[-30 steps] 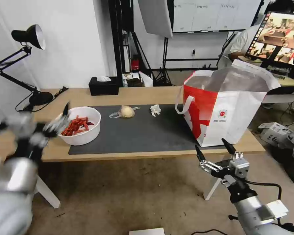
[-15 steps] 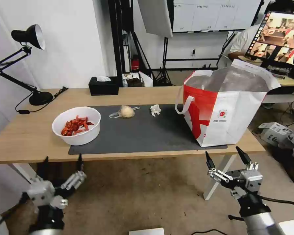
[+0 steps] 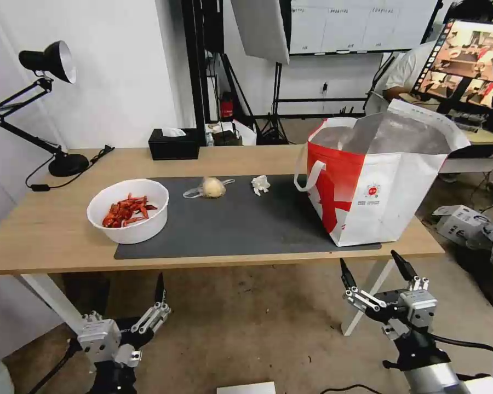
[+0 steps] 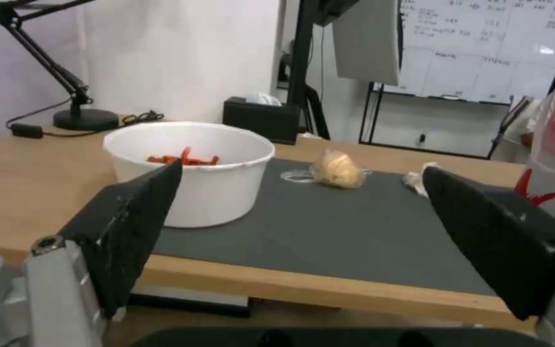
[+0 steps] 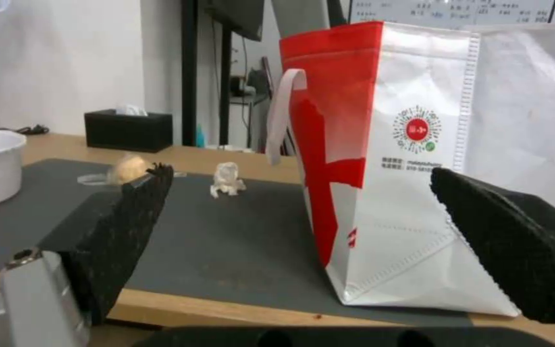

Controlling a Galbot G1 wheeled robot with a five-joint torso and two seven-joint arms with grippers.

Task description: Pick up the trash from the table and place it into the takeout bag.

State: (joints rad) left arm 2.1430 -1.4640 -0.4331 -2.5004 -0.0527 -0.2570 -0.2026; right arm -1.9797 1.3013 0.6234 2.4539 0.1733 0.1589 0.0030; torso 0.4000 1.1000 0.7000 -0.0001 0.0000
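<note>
On the table's (image 3: 49, 230) dark mat (image 3: 241, 224) lies the trash: a white bowl of red shells (image 3: 127, 210), a clear wrap around a yellowish lump (image 3: 213, 187) and a crumpled white tissue (image 3: 261, 184). The red-and-white takeout bag (image 3: 375, 180) stands open at the mat's right end. My left gripper (image 3: 131, 290) hangs open in front of the table's front edge, above table height. Its black fingers (image 4: 130, 231) frame the lump (image 4: 336, 168). My right gripper (image 3: 369, 261) is open above table height in front of the bag (image 5: 419, 159). Both hold nothing.
A black tissue box (image 3: 174, 143) sits at the table's back edge and a black desk lamp (image 3: 66, 161) at the back left. A white table leg (image 3: 367, 301) shows beyond my right gripper. Stands, a whiteboard and a monitor fill the room behind.
My left arm has swung down from beside the bowl to in front of the table's front edge. The right gripper has moved slightly. The trash and bag have not moved.
</note>
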